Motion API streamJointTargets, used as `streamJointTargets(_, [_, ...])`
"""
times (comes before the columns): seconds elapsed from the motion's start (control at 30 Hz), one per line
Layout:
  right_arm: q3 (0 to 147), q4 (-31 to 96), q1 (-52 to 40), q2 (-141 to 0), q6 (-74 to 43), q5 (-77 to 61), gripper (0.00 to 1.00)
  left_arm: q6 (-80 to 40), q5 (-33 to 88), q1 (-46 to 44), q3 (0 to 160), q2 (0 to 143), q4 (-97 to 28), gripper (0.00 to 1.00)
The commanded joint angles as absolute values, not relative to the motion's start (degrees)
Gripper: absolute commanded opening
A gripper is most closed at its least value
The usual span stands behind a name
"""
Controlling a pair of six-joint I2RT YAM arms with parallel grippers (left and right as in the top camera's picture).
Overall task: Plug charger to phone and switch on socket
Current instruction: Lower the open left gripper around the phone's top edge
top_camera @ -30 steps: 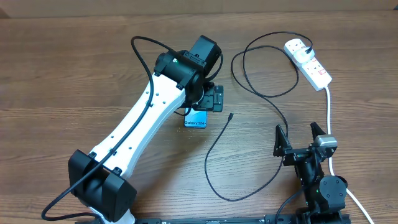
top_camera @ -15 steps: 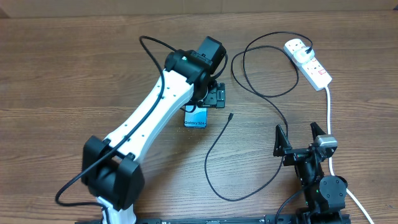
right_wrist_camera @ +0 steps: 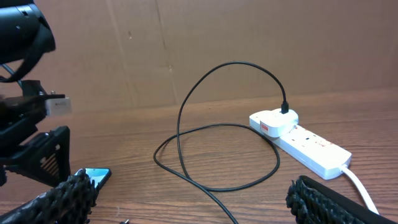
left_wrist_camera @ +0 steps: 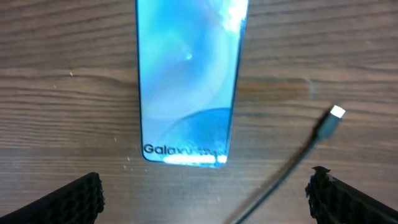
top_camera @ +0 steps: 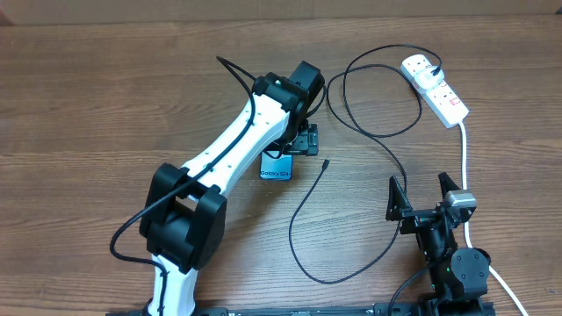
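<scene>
The phone (top_camera: pixel 277 168) lies flat on the wooden table, screen lit light blue; in the left wrist view the phone (left_wrist_camera: pixel 186 81) shows its "Galaxy" end. My left gripper (top_camera: pixel 288 146) hovers over it, open and empty, and hides its far part from above; the left gripper (left_wrist_camera: pixel 205 199) straddles the space just below the phone's end. The charger cable (top_camera: pixel 386 154) loops across the table, its free connector (top_camera: pixel 326 163) just right of the phone and also in the wrist view, connector (left_wrist_camera: pixel 336 112). Its black plug (top_camera: pixel 436 65) sits in the white socket (top_camera: pixel 436 89). My right gripper (top_camera: pixel 421 197) rests open near the front edge.
A thick white cord (top_camera: pixel 464 158) runs from the socket toward the front right, past my right arm. In the right wrist view the socket (right_wrist_camera: pixel 311 146) lies ahead at right, with a cardboard wall (right_wrist_camera: pixel 249 43) behind the table.
My left arm's elbow and base link have swung right, and the left gripper has shifted slightly right over the phone. The right arm, cable and socket have not moved.
</scene>
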State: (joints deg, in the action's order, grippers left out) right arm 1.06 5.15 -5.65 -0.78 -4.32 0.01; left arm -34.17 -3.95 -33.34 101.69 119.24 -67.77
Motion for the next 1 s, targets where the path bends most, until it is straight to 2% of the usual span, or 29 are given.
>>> streamJointTargets(0.0, [0.4,4.8,-5.4,-0.2,-4.4,-0.1,1.00,-34.7,-6.6,-31.6,103.0,121.2,-66.0,1.00])
streamJointTargets(0.37, [0.4,4.8,-5.4,-0.2,-4.4,-0.1,1.00,-33.8,-4.8,-29.3,102.8,121.8,-59.7,1.00])
streamJointTargets(0.67, [0.4,4.8,-5.4,-0.2,-4.4,-0.1,1.00,-28.3,-4.8,-29.3,102.8,122.4,-59.4,1.00])
streamJointTargets(0.97, [0.4,4.8,-5.4,-0.2,-4.4,-0.1,1.00,-28.3,-4.8,-29.3,102.6,125.1,-59.5,0.99])
